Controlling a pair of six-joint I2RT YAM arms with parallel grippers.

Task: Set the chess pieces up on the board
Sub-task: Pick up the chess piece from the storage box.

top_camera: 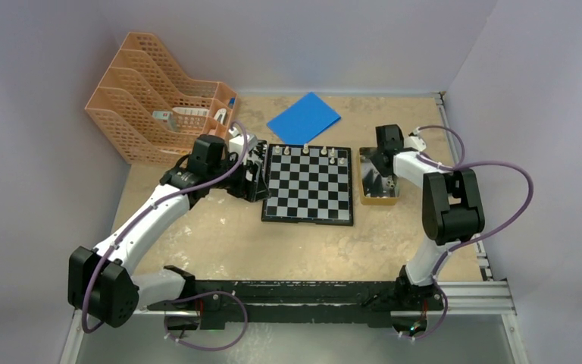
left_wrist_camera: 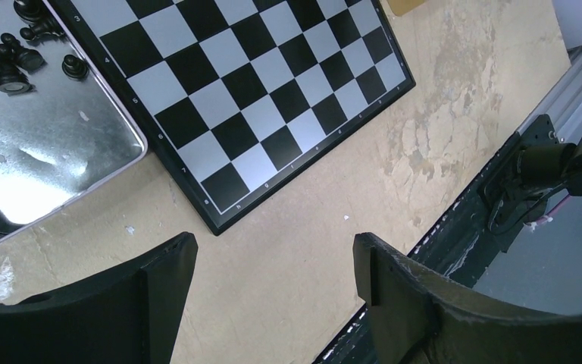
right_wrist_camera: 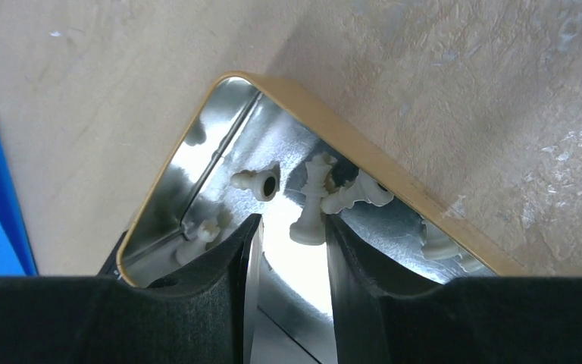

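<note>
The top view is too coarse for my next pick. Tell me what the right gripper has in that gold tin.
Observer: The right gripper straddles a tall white chess piece in the gold tin; grip unclear.
Operator: Now report the left gripper.
Observer: The left gripper is open and empty above bare table, by a corner of the board.
Operator: Locate the black pieces.
Observer: The black chess pieces sit in a silver tin beside the board.

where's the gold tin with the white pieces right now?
Top view: the gold tin sits just right of the board, beside its far half, with the right gripper inside it.
</note>
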